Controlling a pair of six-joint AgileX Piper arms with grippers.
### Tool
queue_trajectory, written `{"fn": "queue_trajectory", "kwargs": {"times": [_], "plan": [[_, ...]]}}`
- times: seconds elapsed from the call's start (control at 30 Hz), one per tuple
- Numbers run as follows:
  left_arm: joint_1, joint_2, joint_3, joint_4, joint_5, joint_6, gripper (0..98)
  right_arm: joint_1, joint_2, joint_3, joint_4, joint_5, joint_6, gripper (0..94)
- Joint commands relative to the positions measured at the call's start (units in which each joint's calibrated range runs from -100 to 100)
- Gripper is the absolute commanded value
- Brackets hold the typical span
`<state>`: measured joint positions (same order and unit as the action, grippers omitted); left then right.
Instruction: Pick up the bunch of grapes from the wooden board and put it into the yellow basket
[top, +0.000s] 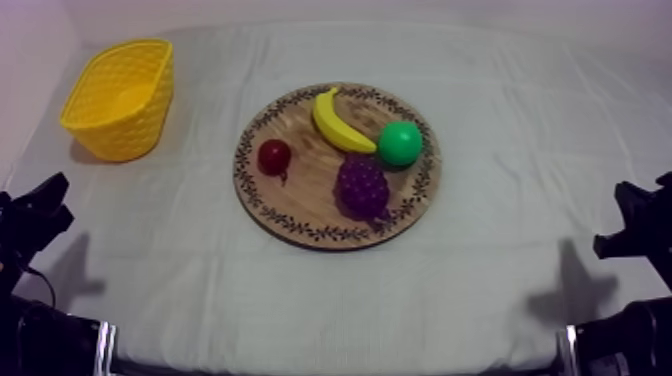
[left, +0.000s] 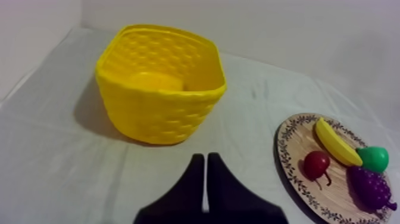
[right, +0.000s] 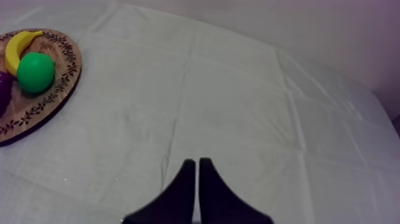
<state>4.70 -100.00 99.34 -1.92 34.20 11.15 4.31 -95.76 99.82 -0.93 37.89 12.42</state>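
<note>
Purple bunch of grapes (top: 362, 187) sits at five o'clock on the round wooden board (top: 305, 200), left pincer (left: 205, 157) and right pincer (right: 196, 162) closed, empty.

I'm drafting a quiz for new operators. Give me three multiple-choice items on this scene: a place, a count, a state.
1. Where is the bunch of grapes? A beside the wooden board; B on it; C held aloft.
2. How many fruits on the board? A two; B four; C six.
3. The left end effector is: A shut on nothing; B open; C shut on the grapes.
Answers: B, it rests on the wood; B, banana, pear, small red fruit, grapes; A, its fingers lie together.
</note>
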Motion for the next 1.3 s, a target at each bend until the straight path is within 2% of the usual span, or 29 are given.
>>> {"fn": "queue_trajectory", "kwargs": {"times": [0.0, 0.37, 0.53, 0.9, 1.0, 1.13, 1.27], "plan": [[-0.03, 0.0, -0.01, -0.01, 0.0, 0.01, 0.0, -0.02, 0.0, -0.04, -0.02, 0.02, 0.01, 0.3], [0.56, 0.0, -0.01, -0.01, 0.0, -0.11, 0.0, -0.02, 0.0, -0.04, -0.02, 0.02, 0.01, 0.3], [3.27, 0.0, -0.01, -0.01, 0.0, -0.07, 0.0, -0.02, 0.0, -0.04, -0.02, 0.02, 0.01, 0.3], [12.31, 0.08, -0.01, -0.01, 0.0, 0.44, 0.0, -0.02, 0.0, -0.04, -0.02, 0.02, 0.01, 0.3], [13.32, 0.08, -0.21, 0.01, 0.76, 0.98, 0.0, -0.02, 0.0, -0.04, -0.02, 0.02, 0.01, 0.3], [13.83, 0.67, -0.78, 0.42, 1.63, -0.15, 0.0, -0.02, 0.0, -0.04, -0.02, 0.02, 0.01, 0.3], [14.25, 5.14, -1.7, 1.56, -0.03, -1.52, 0.0, -0.02, 0.0, -0.04, -0.02, 0.02, 0.01, 0.3]]}}
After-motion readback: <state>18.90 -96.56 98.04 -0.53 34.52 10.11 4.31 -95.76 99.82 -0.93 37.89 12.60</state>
